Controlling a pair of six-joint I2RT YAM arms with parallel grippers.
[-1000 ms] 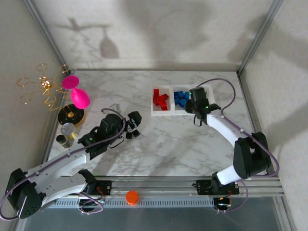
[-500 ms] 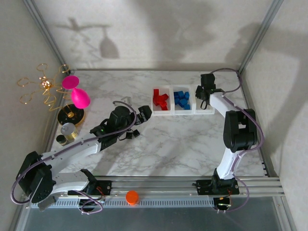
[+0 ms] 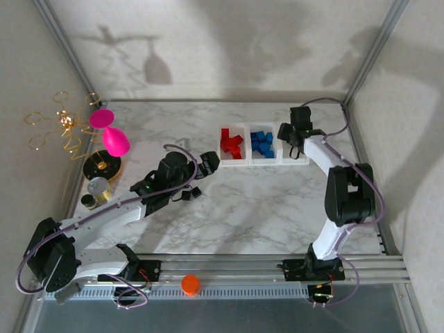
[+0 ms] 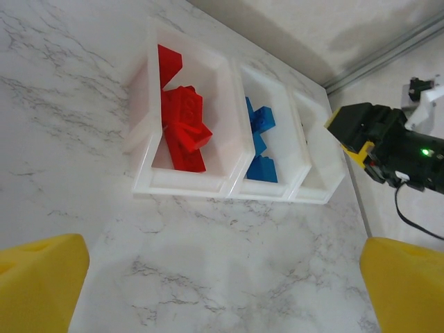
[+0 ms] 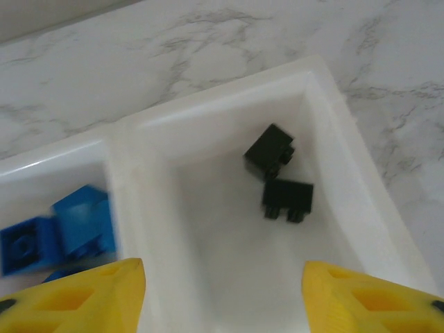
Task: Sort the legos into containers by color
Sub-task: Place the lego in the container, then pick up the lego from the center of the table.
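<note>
Two black legos point(image 5: 287, 198) in end bin point(image 5: 208, 97); blue legos point(image 5: 80, 218) partly cropped.

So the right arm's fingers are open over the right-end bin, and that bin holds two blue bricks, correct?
Not quite. The two bricks in the right-end bin are black, not blue, as the right wrist view shows. The rest stands: the right fingers are open over that bin.
</note>
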